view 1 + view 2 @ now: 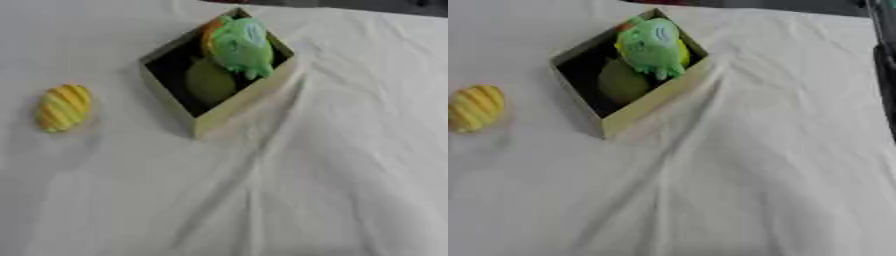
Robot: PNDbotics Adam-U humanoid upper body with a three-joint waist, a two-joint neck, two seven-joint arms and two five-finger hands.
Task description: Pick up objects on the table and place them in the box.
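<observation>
Only part of one robot hand shows, at the right edge of the right eye view, so the hands' state cannot be told. Box (238, 107), tan, open-topped, turned corner-on, sits far centre on the white wrinkled cloth (332, 190). Inside: a light green toy (242, 47) sticking up above the far rim, a dull olive-green round object (210, 81) below it on the near side, a bit of orange (210, 31) behind the toy. Yellow striped object (63, 107) lies on the cloth at left, well apart from the box.

A green toy (651, 46) sits in the box (645, 107); a yellow object (476, 107) lies apart.
</observation>
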